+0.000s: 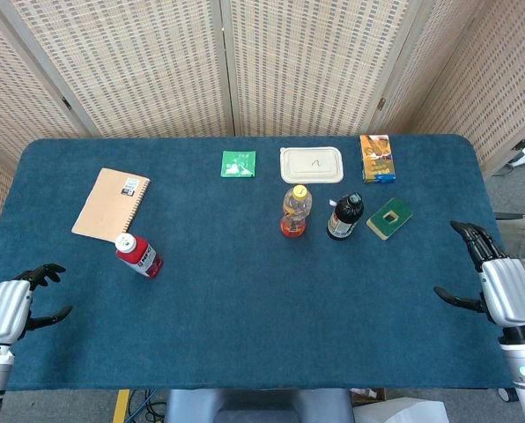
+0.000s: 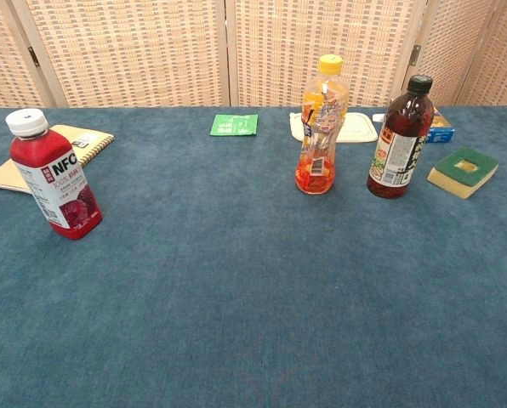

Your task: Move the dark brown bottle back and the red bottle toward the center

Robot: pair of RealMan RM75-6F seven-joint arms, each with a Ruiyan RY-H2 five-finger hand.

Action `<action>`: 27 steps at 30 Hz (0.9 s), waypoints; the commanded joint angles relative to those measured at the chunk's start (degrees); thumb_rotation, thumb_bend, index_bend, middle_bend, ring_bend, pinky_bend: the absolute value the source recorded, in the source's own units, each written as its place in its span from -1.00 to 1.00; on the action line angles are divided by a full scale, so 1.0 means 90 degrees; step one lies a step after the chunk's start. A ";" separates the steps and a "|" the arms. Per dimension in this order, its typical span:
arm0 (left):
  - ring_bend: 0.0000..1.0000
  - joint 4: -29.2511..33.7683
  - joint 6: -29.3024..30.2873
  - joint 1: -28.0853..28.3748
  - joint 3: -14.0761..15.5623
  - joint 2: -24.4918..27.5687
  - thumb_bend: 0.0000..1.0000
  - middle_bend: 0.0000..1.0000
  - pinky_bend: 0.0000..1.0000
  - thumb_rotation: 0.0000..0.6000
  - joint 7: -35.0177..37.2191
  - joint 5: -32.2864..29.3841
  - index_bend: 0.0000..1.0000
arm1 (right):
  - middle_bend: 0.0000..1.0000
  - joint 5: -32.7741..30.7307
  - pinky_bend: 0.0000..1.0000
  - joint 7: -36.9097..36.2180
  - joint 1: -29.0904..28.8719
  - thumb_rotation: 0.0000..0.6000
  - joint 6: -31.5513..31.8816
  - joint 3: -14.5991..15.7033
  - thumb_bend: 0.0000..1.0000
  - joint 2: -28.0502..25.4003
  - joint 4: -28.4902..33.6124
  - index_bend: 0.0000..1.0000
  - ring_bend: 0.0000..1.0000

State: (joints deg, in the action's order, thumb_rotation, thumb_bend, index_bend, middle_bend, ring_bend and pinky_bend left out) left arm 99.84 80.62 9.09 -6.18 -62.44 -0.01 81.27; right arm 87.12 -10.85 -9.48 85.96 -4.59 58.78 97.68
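Starting with both bottles untouched, send your right robot hand [image 1: 496, 280], released at the near right edge, to the dark brown bottle [image 1: 344, 217] right of centre; grasp low, avoiding the orange bottle [image 1: 295, 211]; the left robot hand [image 1: 11, 304], also released, takes the red bottle [image 1: 138, 254] near left.

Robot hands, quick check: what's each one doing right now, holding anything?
Left robot hand: open, holding nothing, at the table's near left corner.
Right robot hand: open, holding nothing, at the table's right edge.
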 commanded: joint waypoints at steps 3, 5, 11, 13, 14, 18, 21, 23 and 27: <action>-0.15 0.0174 -0.0235 0.0157 -0.0122 -0.0059 -0.77 -0.10 0.23 1.00 -0.0101 -0.0297 -0.40 | -0.71 -0.0033 -0.38 -0.0057 0.0155 1.00 0.0063 0.0089 -1.00 0.0048 -0.0132 -0.82 -0.82; -0.18 0.0203 -0.0374 0.0251 -0.0191 -0.0105 -0.77 -0.13 0.23 1.00 -0.0245 -0.0503 -0.43 | -0.71 0.0003 -0.38 -0.0099 0.0211 1.00 0.0158 0.0085 -1.00 0.0088 -0.0172 -0.82 -0.82; -0.30 0.0260 -0.0902 0.0541 -0.0370 -0.0252 -0.79 -0.32 0.20 1.00 -0.0132 -0.1046 -0.51 | -0.69 0.0218 -0.38 -0.0220 0.0312 1.00 0.0375 0.0103 -1.00 0.0169 -0.0269 -0.80 -0.82; -0.36 0.0310 -0.1119 0.0631 -0.0414 -0.0262 -0.80 -0.39 0.16 1.00 0.0132 -0.1141 -0.54 | -0.69 0.0268 -0.38 -0.0300 0.0339 1.00 0.0406 0.0117 -1.00 0.0162 -0.0297 -0.80 -0.82; -0.40 0.0325 -0.1212 0.0667 -0.0431 -0.0261 -0.80 -0.45 0.13 1.00 0.0240 -0.1187 -0.56 | -0.69 0.0289 -0.38 -0.0338 0.0351 1.00 0.0422 0.0123 -1.00 0.0157 -0.0311 -0.80 -0.82; -0.55 0.0304 -0.1514 0.0834 -0.0494 -0.0286 -0.81 -0.62 0.01 1.00 0.0441 -0.1359 -0.61 | -0.69 0.0420 -0.38 -0.0546 0.0422 1.00 0.0553 0.0146 -1.00 0.0142 -0.0369 -0.80 -0.82; -0.61 0.0267 -0.1709 0.0959 -0.0555 -0.0349 -0.81 -0.68 -0.04 1.00 0.0520 -0.1545 -0.67 | -0.68 0.0515 -0.38 -0.0654 0.0469 1.00 0.0647 0.0164 -1.00 0.0147 -0.0416 -0.78 -0.82; -0.65 0.0203 -0.1900 0.1063 -0.0594 -0.0383 -0.81 -0.70 -0.07 1.00 0.0580 -0.1705 -0.69 | -0.68 0.0569 -0.38 -0.0711 0.0491 1.00 0.0689 0.0175 -1.00 0.0145 -0.0448 -0.77 -0.82; -0.72 0.0017 -0.2101 0.1238 -0.0687 -0.0518 -0.81 -0.74 -0.12 1.00 0.0564 -0.2006 -0.75 | -0.68 0.0631 -0.38 -0.0792 0.0521 1.00 0.0732 0.0190 -1.00 0.0143 -0.0500 -0.77 -0.82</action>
State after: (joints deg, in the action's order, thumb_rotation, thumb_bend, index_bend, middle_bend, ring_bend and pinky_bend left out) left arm 100.68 62.39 19.57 -11.93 -66.55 5.03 64.05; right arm 92.71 -17.86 -4.85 92.49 -2.91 60.08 93.27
